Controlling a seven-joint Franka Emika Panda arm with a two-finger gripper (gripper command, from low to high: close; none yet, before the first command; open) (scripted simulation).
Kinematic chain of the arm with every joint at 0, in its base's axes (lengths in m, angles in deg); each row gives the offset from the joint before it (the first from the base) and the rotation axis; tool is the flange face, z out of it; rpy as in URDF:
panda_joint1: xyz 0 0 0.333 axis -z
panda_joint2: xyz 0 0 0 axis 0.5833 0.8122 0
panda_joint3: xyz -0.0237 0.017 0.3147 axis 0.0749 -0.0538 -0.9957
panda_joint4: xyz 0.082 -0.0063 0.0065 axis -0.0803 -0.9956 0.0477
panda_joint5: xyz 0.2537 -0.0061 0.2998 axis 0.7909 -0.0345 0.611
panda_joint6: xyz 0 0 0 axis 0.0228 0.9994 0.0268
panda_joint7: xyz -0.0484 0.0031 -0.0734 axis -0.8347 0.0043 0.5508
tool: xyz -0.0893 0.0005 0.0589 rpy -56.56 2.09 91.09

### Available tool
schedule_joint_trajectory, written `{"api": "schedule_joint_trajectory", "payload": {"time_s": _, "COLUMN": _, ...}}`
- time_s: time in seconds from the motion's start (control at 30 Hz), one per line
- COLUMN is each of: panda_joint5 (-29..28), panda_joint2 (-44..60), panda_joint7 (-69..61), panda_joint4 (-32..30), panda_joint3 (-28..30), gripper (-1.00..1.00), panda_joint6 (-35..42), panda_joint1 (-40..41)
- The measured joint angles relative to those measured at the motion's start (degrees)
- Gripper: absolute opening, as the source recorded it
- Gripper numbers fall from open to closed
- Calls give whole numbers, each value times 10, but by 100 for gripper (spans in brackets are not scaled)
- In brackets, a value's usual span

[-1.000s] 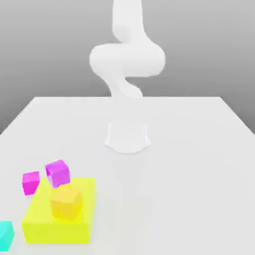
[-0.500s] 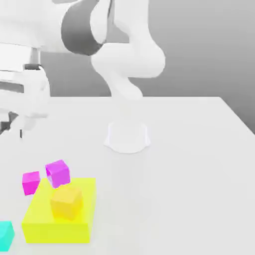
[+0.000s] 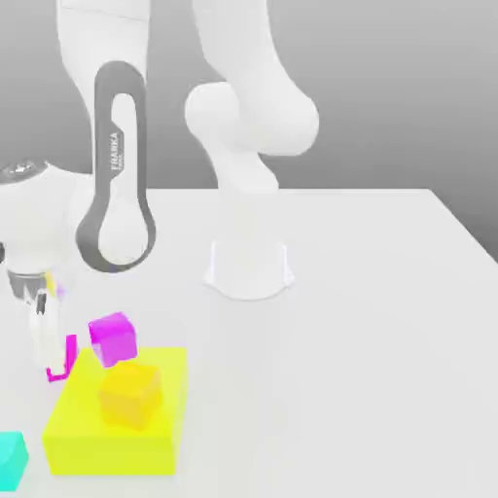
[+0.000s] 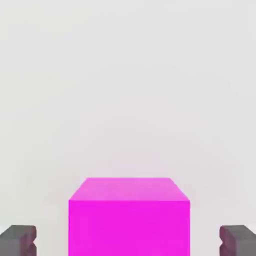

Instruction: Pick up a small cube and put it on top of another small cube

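Small cube (image 4: 129, 217): a plain, matte hot-pink block with flat faces and sharp edges. In the hand view it sits in the lower middle of the frame on the white table, between the two fingertips. In the exterior view (image 3: 64, 358) it lies at lower left, mostly hidden behind the white finger, with only a pink edge showing.

Gripper (image 4: 128, 241): jaws apart, one dark grey fingertip (image 4: 18, 240) in each lower corner of the hand view, both clear of the cube's sides with white table showing in the gaps. In the exterior view the hand (image 3: 39, 336) hangs at the left edge, pointing down over the pink cube.

Arm (image 3: 119, 175): smooth white shell with a grey band carrying lettering, rounded joints, rising from a round white base (image 3: 249, 267) at mid-frame.

Violet cube (image 3: 114, 337): slightly tilted, purple-pink, just beside the yellow block's far corner, right of the small cube.

Yellow block (image 3: 107, 428): large, flat, bright slab at lower left.

Orange cube (image 3: 129, 393): resting on top of the yellow block.

Teal cube (image 3: 10, 461): cut off by the frame's left edge, near the bottom corner.

Table (image 3: 370, 331): even, untextured white surface.

Change from half a second ago: the arm has swung downward, so the hand, then high at the left edge, now reaches the pink cube and covers most of it. The other blocks have not shifted.
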Motion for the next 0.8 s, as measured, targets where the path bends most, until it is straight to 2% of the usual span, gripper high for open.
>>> {"api": "schedule_joint_trajectory", "payload": {"time_s": 0.17, "panda_joint5": 0, "panda_joint2": 5, "panda_joint7": 0, "panda_joint4": 1, "panda_joint3": -6, "gripper": -100, "panda_joint6": -4, "panda_joint1": 6}}
{"api": "schedule_joint_trajectory", "payload": {"time_s": 0.37, "panda_joint5": -104, "panda_joint2": -106, "panda_joint7": 79, "panda_joint4": -24, "panda_joint3": 62, "gripper": -100, "panda_joint6": 80, "panda_joint1": -39}}
{"api": "schedule_joint_trajectory", "payload": {"time_s": 0.7, "panda_joint5": -169, "panda_joint2": -238, "panda_joint7": 128, "panda_joint4": 79, "panda_joint3": -34, "gripper": -100, "panda_joint6": 312, "panda_joint1": -205}}
{"api": "schedule_joint_trajectory", "payload": {"time_s": 0.8, "panda_joint5": -169, "panda_joint2": -201, "panda_joint7": 128, "panda_joint4": 77, "panda_joint3": -39, "gripper": -100, "panda_joint6": 273, "panda_joint1": -215}}
